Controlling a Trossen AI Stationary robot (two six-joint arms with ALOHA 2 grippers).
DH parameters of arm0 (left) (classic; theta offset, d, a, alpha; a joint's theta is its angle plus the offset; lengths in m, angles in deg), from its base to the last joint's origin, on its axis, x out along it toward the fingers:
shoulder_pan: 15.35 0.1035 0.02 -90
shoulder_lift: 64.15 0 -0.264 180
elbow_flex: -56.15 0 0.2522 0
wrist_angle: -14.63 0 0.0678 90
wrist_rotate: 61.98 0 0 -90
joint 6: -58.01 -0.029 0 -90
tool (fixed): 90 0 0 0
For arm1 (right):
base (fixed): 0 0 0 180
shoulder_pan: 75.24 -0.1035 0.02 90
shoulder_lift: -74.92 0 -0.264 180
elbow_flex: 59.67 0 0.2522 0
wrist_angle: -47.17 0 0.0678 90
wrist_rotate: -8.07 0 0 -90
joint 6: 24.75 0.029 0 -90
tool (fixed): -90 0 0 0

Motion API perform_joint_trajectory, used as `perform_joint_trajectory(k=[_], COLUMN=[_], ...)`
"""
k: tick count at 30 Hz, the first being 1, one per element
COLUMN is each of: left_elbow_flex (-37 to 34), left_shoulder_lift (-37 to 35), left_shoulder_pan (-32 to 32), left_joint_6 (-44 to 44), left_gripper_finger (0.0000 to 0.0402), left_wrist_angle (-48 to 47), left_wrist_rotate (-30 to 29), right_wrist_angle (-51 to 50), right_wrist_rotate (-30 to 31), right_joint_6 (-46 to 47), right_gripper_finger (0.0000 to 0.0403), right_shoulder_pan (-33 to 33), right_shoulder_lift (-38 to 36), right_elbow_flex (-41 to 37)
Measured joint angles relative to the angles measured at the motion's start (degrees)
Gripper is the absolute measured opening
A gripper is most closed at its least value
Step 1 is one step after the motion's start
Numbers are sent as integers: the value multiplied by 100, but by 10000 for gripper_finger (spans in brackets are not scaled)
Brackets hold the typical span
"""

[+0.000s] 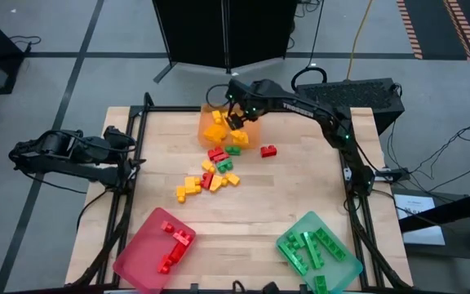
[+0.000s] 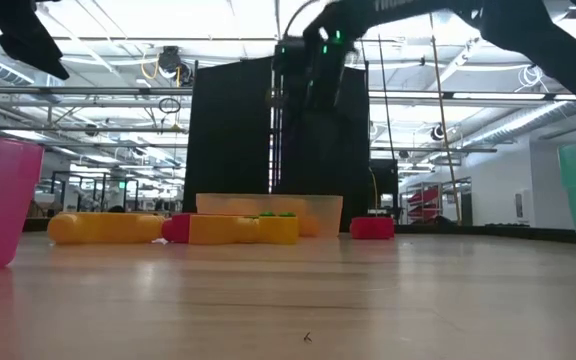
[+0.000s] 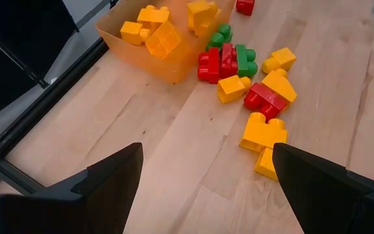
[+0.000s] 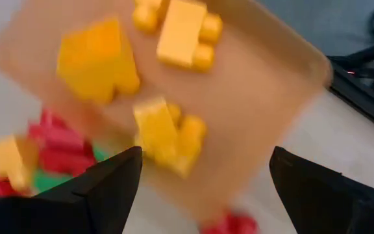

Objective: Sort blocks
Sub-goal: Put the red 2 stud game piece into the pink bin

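Loose blocks (image 1: 212, 170) in red, green, yellow and orange lie in a pile at the table's middle, with one red block (image 1: 268, 151) apart to the right. The left wrist view shows the same pile (image 3: 252, 84), and the low view shows it as a row (image 2: 218, 228). My right gripper (image 1: 235, 121) hangs open over the orange tray (image 1: 251, 129), with yellow and orange blocks (image 4: 167, 133) lying in the tray below its fingers (image 4: 203, 162). My left gripper (image 1: 133, 151) waits open at the table's left edge, facing the pile (image 3: 206, 156).
A pink-red tray (image 1: 141, 253) with red blocks sits at the near left corner. A teal-green tray (image 1: 300, 220) with green blocks sits at the near right. Bare wood lies between them and the pile. A dark frame rail (image 1: 137, 175) runs along the table's sides.
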State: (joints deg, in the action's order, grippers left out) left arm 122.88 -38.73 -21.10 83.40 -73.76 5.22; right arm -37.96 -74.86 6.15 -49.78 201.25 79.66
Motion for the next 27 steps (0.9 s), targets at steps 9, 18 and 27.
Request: perform_joint_trajectory(k=[9,18,27], left_elbow_flex=[0,0,0], left_shoulder_lift=[1,1,-1], left_shoulder_pan=[1,-1,-1], left_joint_6=[-23,92,122], left_gripper_finger=[345,345,345], left_wrist_angle=[-9,-568,-566], left_wrist_rotate=[0,1,4], right_wrist_angle=[-1586,-1861,-1844], right_wrist_rotate=[436,773,759], right_joint_6=[605,-1079,-1538], right_gripper_finger=[331,324,318], right_shoulder_pan=[-503,-1005,-901], right_shoulder_lift=[-3,-1,-579], right_elbow_flex=[-246,-287,-1106])
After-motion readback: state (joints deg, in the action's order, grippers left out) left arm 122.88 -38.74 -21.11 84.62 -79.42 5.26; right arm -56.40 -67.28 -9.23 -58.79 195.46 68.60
